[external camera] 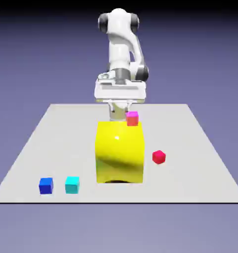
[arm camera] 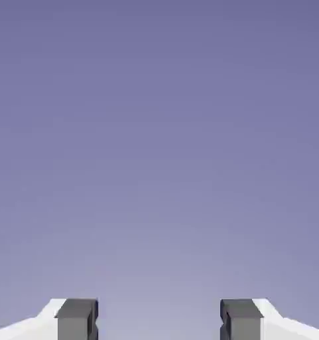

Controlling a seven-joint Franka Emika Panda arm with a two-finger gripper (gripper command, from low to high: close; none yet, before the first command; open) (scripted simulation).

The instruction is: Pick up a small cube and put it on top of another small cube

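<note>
The tiny cyan cube (external camera: pixel 72 185) rests on the table near its front edge, toward the exterior view's left. The tiny pink-magenta cube (external camera: pixel 132 118) shows at the top rear edge of the big yellow block (external camera: pixel 119 152), seemingly resting on it. My gripper (external camera: pixel 119 113) hangs behind the yellow block, just left of the pink cube and far from the cyan one; its fingertips show above the block. In the hand view the gripper (arm camera: pixel 158 322) is open, with both grey tips wide apart and only the blue-violet backdrop between them. Neither cube shows there.
A dark blue cube (external camera: pixel 46 186) stands just left of the cyan cube. A red cube (external camera: pixel 159 157) lies right of the yellow block. The grey table (external camera: pixel 200 173) ends close in front of the blue and cyan cubes.
</note>
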